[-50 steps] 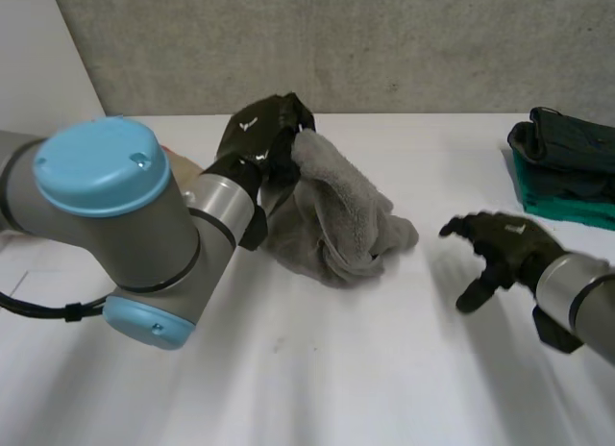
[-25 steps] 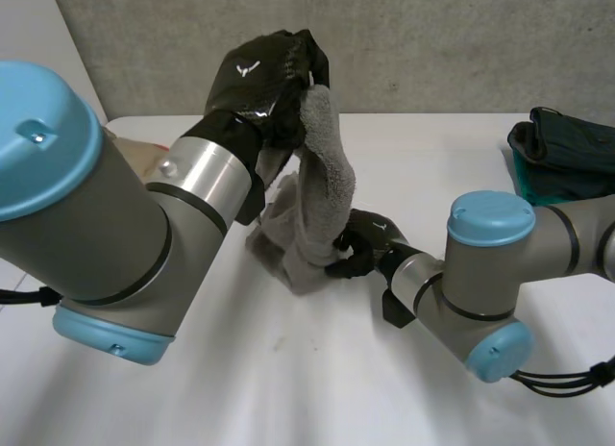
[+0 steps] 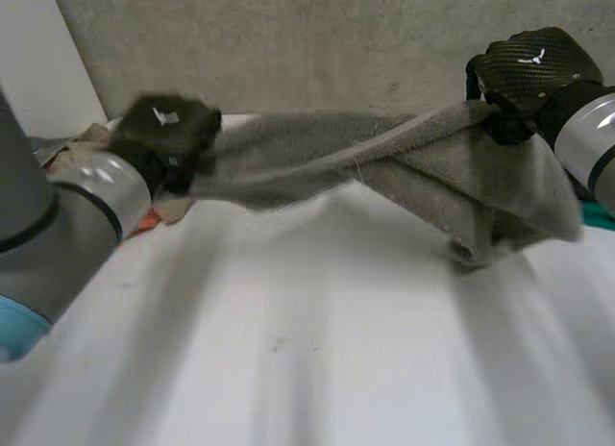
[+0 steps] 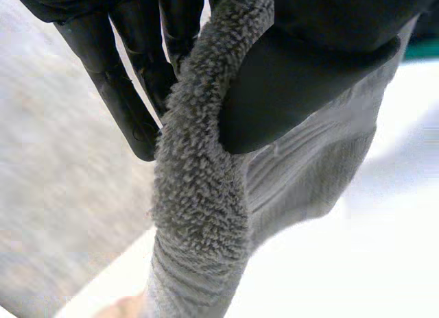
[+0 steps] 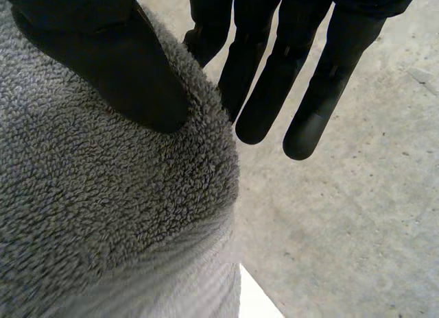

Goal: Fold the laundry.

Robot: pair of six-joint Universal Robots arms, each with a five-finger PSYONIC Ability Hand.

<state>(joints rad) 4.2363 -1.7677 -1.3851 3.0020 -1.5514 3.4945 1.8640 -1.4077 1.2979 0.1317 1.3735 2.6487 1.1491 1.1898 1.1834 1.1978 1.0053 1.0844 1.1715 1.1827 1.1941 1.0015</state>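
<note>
One grey towel (image 3: 384, 162) stretched between left robot hand (image 3: 163, 138) and right robot hand (image 3: 528, 71), each pinching one end.

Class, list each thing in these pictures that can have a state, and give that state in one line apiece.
left hand: shut, pinching one end of the towel.
right hand: shut, pinching the towel's other end between thumb and fingers.
towel: held up, stretched between the two hands, twisted along its length, sagging near the right hand.

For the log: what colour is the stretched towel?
Plain grey towel; best in the right wrist view.
</note>
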